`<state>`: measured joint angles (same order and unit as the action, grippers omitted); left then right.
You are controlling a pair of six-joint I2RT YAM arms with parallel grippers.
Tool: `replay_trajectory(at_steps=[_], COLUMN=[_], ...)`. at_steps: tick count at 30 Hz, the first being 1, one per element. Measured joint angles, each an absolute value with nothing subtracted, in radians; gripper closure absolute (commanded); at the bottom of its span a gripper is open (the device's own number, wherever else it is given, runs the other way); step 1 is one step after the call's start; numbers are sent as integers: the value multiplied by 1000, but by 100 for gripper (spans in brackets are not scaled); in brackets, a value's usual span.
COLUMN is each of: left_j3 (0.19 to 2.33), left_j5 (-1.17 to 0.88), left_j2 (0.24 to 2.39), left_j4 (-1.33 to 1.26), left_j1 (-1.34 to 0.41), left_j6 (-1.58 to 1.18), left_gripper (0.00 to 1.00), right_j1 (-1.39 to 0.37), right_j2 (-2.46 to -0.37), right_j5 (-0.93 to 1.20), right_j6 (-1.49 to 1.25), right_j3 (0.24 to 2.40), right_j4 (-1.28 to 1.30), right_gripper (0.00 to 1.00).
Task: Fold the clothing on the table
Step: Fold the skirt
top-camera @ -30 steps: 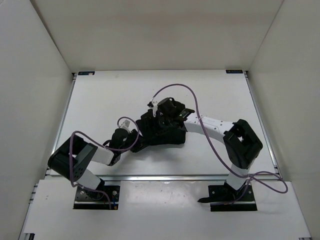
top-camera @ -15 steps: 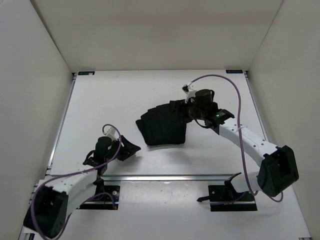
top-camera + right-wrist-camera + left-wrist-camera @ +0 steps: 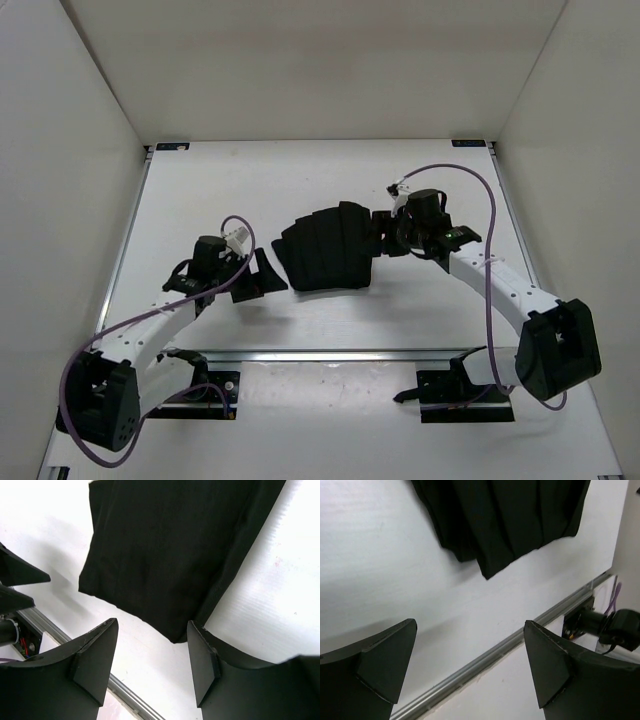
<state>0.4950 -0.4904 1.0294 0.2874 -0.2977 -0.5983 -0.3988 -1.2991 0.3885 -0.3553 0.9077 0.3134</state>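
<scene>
The black pleated clothing [image 3: 325, 248] lies folded in a fan-shaped pad in the middle of the white table [image 3: 220, 190]. My left gripper [image 3: 262, 275] hovers just off its lower left corner, wide open and holding nothing. In the left wrist view the clothing [image 3: 505, 515] lies beyond the left gripper [image 3: 470, 650], well clear of the fingertips. My right gripper [image 3: 378, 235] sits at the pad's right edge, open. In the right wrist view a corner of the clothing [image 3: 170, 555] shows in the gap between the right gripper's fingertips, with bare table below it.
A metal rail [image 3: 330, 353] runs along the table's near edge, also seen as the rail [image 3: 485, 660] under the left gripper. White walls enclose the left, right and back sides. Purple cables [image 3: 470, 190] loop over both arms. The arm bases [image 3: 195, 392] are bolted at the front.
Both grippers were on the bunched clothing a second ago and have let go. The left opened wide, drew back, then returned toward the lower left corner. The right moved round to the right edge.
</scene>
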Motion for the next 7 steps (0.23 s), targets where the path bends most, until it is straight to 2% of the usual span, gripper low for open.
replay_trajectory(at_steps=[7], left_j3=[448], left_j5=[-517], left_j2=[998], left_j4=[290], left_j1=[-307], left_j6=[-595], left_gripper=[1], right_j1=[-398], right_j2=[-1294], right_j5=[390], right_j6=[-355], right_j3=[876], right_j4=[313], right_gripper=[45])
